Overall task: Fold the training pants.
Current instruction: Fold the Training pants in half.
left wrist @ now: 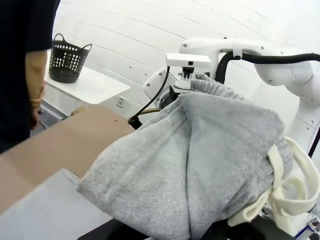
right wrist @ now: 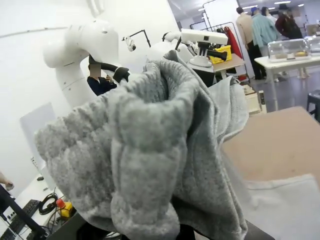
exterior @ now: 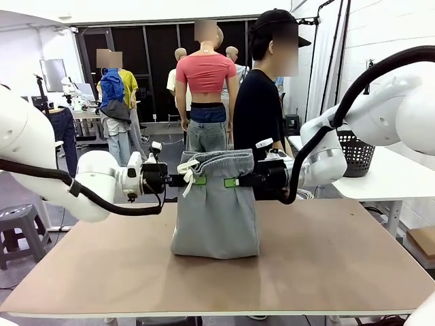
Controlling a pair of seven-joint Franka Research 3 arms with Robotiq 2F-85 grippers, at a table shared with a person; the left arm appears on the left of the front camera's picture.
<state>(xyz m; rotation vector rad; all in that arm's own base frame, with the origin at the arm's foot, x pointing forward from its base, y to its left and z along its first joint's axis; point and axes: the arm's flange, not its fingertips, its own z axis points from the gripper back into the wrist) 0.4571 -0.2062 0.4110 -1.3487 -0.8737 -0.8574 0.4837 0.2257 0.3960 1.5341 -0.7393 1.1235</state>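
Both sets of jaws are clamped shut on the light grey soft jersey training pants: the left gripper pinches the waistband at one side, the right gripper at the other, green pads showing against the cloth. Between them the gathered waistband hangs stretched above the brown desk, with the white drawstring dangling just beside the left gripper. The pants hang doubled, the lower fold resting on the desk near its middle. Behind the pants, at the far edge of the desk, stands a person in a black shirt. Off to the right-gripper side of the pants, a black mesh plastic basket sits on a white side table.
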